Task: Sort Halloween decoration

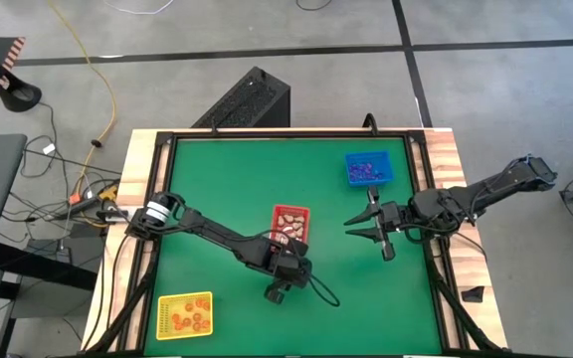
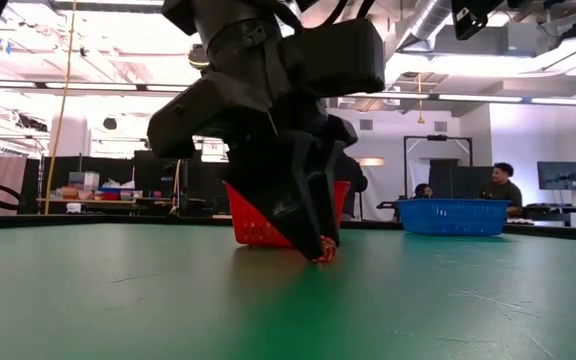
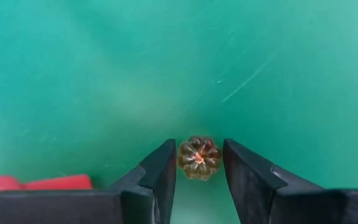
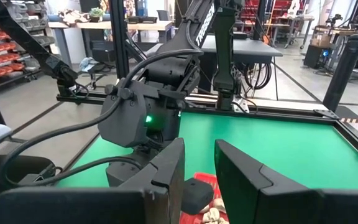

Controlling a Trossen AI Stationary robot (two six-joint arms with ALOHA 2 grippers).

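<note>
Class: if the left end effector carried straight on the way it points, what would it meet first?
The left end effector points down at the mat; its fingers flank an orange-brown pumpkin trinket, apparently met first.

This is a robotics lab or workshop in a large open hall. The worktop (image 1: 217, 189) is a green mat in a black metal frame on a wooden base, standing on a grey concrete floor (image 1: 505, 89) marked with dark tape lines. Loose cables (image 1: 88, 109) trail across the floor beside it. Beyond the worktop, bare pipes and ducts (image 2: 438, 20) run under strip lights on the ceiling. Shelves hold rows of red parts bins (image 4: 2, 46), and benches carry equipment. Two people (image 2: 503, 185) sit at desks near a wall screen (image 2: 560, 175) in the background.
</note>
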